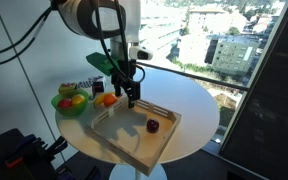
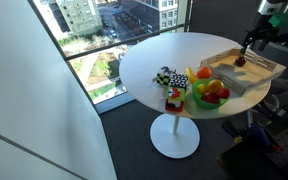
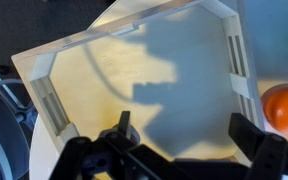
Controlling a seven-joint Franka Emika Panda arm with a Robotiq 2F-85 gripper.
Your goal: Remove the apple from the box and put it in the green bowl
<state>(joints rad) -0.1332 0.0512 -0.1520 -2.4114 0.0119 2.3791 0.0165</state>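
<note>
The dark red apple (image 1: pixel 153 125) lies inside the light wooden box (image 1: pixel 119 130) on the round white table, near the box's right side; it also shows in an exterior view (image 2: pixel 240 61). The green bowl (image 1: pixel 57 102) stands left of the box and holds yellow, orange and red fruits; it shows in both exterior views (image 2: pixel 206 107). My gripper (image 1: pixel 132 96) hangs open and empty above the box's far left part, apart from the apple. The wrist view shows the open fingers (image 3: pixel 184 135) over the bare box floor (image 3: pixel 104 80); the apple shows partly behind the left finger.
An orange (image 1: pixel 108 99) sits between bowl and box, and also shows at the wrist view's right edge (image 3: pixel 284 108). A black-and-white item (image 2: pixel 164 77) and a red toy (image 2: pixel 174 98) lie on the table beyond the bowl. A window runs along the table.
</note>
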